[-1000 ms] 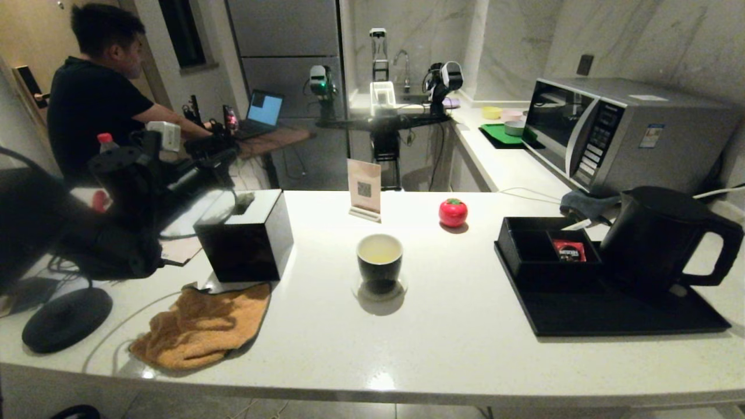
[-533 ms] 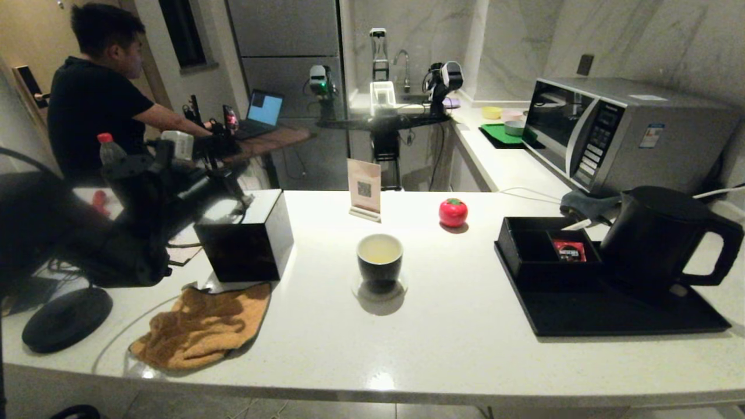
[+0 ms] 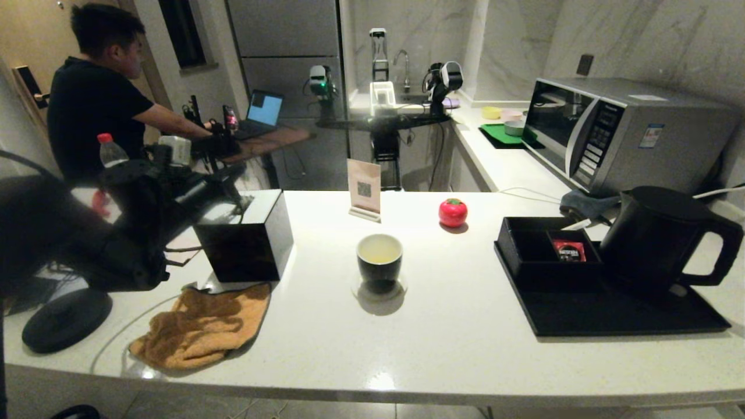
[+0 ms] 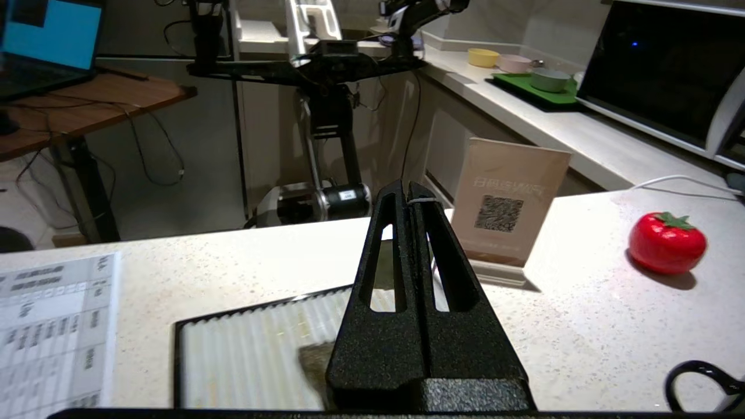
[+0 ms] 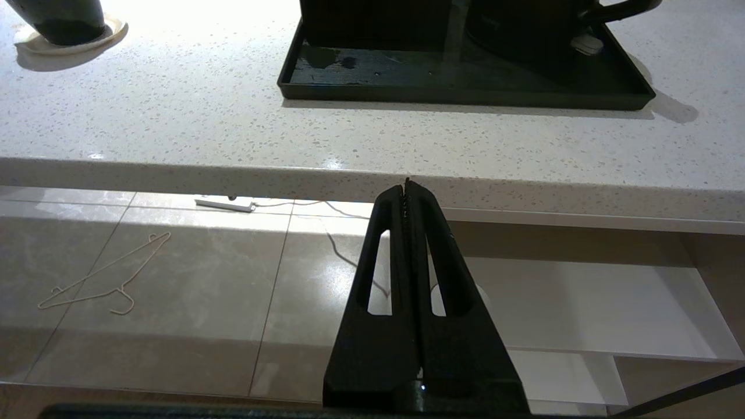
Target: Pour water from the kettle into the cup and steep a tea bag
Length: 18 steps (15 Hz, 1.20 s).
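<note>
Counter: white speckled worktop (image 3: pixel 442 326) in a dim kitchen, its near edge running under everything.
Right gripper (image 5: pixel 407 185): parked below the counter edge, fingers pressed together on nothing, out of the head view.
Cloth: orange towel (image 3: pixel 201 326) crumpled at the near left.
Cup (image 3: pixel 379 261): centre of the counter on a coaster, pale liquid inside, so pouring looks done.
Tea bag: at the left gripper, over the box, its string at the fingertips.
Kettle (image 3: pixel 663 238): on the black tray (image 3: pixel 611 317) at right, handle turned outward, likely for an easy grasp.
Left gripper (image 4: pixel 410 189): over the black square box (image 3: pixel 247 241) at left, fingers pressed together, a thin string caught at their tips.
Sachet: red packet (image 3: pixel 569 250) in the tray's compartment.
Farther back: tomato-shaped ornament (image 3: pixel 453 212), sign stand (image 3: pixel 364 189), microwave (image 3: pixel 617 134).
</note>
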### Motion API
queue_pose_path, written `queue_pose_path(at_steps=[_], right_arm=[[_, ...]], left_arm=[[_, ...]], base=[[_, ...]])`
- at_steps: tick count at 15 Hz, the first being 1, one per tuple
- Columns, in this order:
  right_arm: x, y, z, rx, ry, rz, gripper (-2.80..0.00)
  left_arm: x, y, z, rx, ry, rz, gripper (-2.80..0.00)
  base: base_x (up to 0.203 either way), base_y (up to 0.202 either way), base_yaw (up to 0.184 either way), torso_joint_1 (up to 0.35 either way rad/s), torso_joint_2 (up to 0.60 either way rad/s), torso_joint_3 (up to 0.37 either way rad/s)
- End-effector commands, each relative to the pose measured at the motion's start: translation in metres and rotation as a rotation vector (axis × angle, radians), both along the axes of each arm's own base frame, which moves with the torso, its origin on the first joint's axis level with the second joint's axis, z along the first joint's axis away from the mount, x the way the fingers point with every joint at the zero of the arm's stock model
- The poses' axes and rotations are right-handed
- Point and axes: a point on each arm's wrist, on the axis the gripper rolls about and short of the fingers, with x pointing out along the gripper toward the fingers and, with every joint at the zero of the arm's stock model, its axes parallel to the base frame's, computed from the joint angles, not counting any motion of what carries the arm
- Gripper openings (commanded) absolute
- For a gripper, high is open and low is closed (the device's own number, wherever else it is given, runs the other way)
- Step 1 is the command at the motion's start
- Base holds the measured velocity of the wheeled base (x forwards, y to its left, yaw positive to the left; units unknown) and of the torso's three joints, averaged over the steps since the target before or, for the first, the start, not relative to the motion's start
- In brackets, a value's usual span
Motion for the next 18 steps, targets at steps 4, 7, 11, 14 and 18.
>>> queue_pose_path(at_steps=[4, 7, 11, 14, 18], right_arm=[[0.000, 0.000, 0.000, 0.000, 0.002, 0.002, -2.80], [0.000, 0.000, 0.000, 0.000, 0.002, 0.002, -2.80], [0.000, 0.000, 0.000, 0.000, 0.003, 0.000, -2.80], [0.000, 0.000, 0.000, 0.000, 0.003, 0.000, -2.80], [0.000, 0.000, 0.000, 0.000, 0.003, 0.002, -2.80]], left_arm=[[-0.001, 0.009, -0.003, 0.003, 0.006, 0.022, 0.00], [-0.001, 0.014, -0.003, 0.003, 0.003, 0.032, 0.00], [-0.002, 0.017, -0.003, 0.003, 0.004, 0.039, 0.00], [-0.002, 0.021, 0.002, 0.005, -0.013, 0.048, 0.00], [-0.006, 0.024, 0.011, 0.008, -0.043, 0.058, 0.00]], base=[[0.000, 0.000, 0.000, 0.000, 0.00, 0.000], [0.000, 0.000, 0.000, 0.000, 0.00, 0.000], [0.000, 0.000, 0.000, 0.000, 0.00, 0.000], [0.000, 0.000, 0.000, 0.000, 0.00, 0.000], [0.000, 0.000, 0.000, 0.000, 0.00, 0.000]])
